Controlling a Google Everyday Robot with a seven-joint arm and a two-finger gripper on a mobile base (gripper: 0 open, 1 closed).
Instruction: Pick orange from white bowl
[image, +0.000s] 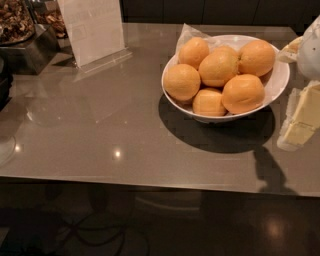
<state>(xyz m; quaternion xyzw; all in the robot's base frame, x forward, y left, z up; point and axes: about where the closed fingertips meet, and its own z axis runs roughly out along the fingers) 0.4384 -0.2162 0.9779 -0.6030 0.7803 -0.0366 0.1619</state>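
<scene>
The cream-and-white gripper (299, 125) juts in from the right edge of the view, just right of the wide, shallow, glossy white ceramic bowl (279, 82). The edge cuts most of it off, but it is spread wide open; I cannot tell whether its upper part touches the bowl's rim. No fruit is in its hold. Its dark shadow (267, 167) lies on the table in front of the bowl and to the right.

Inside the bowl, the large round orange (218, 66) with pale, dimpled peel sits highest, in the middle of the heap. Five more oranges (242, 93) press around it and hide its lower half. The one at the front (209, 101) looks smaller and is partly covered by its neighbours. A crumpled pale sheet (190, 34) peeks up behind the fruit at the bowl's far left rim; what it is made of is hard to tell.

The bowl stands on a glossy grey-brown table (100, 125) and casts a broad shadow in front. Well left of the bowl and further back stands a clear sign holder (92, 30) with a white sheet whose print is unreadable. Beyond that is a clear container (20, 47) of brown pieces, cut off at the corner.
</scene>
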